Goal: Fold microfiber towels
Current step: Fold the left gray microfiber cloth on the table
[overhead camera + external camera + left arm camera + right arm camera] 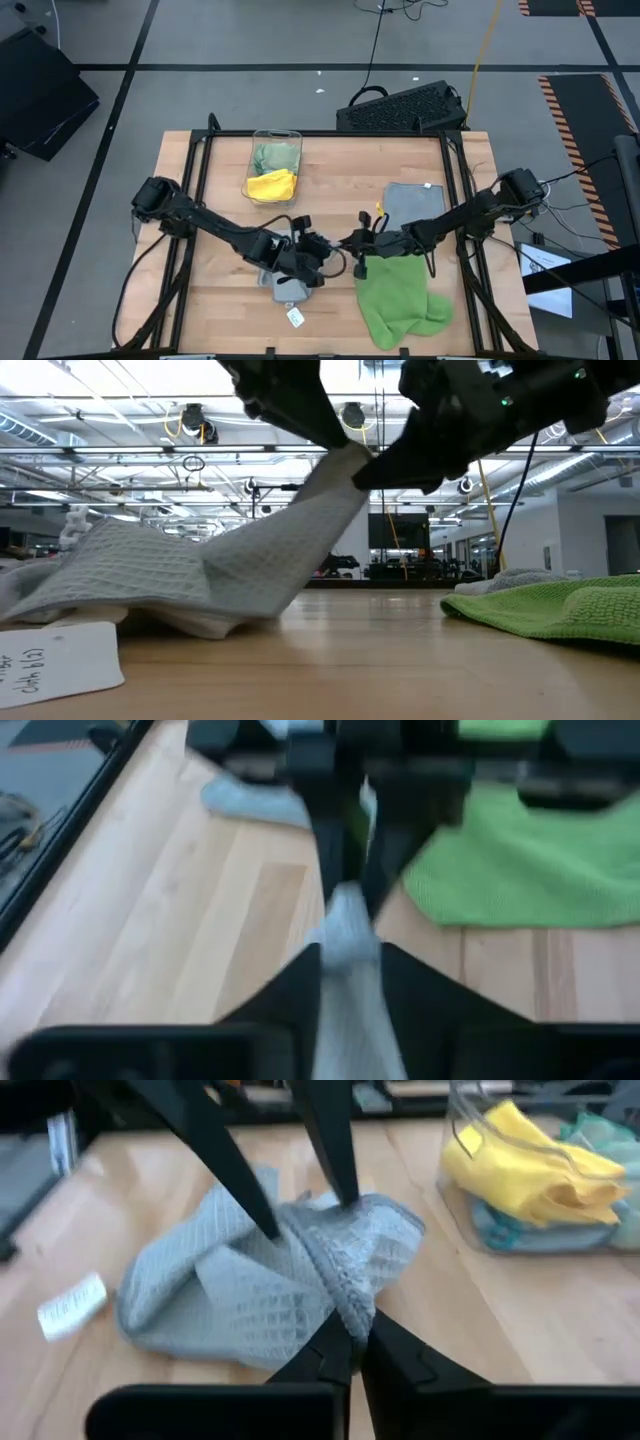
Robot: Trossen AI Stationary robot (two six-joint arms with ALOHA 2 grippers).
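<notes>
A grey microfiber towel (283, 288) with a white tag (295, 317) lies bunched at the table's near middle, with one part pulled up into a peak (340, 470). My right gripper (352, 1330) comes from the right and is shut on that peak. My left gripper (348, 955) comes from the left and is open, a finger (268, 1220) on each side of the same raised ridge. A bright green towel (398, 300) lies spread at the near right. Another grey towel (412, 203) lies flat behind it. My right gripper pinches a bunched ridge of the grey towel (345, 1295) between its two fingers, coming from the table's right and slanting slightly down. The pinched part is lifted, and the cloth slopes down from it to the table (120, 575). Whether my left gripper's fingers touch the ridge, I cannot tell.
A clear plastic bin (277, 134) stands at the far middle with a yellow towel (272, 185) and a pale green one (275, 156) in it. A black case with a handle lies beyond the far edge. Bare wood shows at the near left.
</notes>
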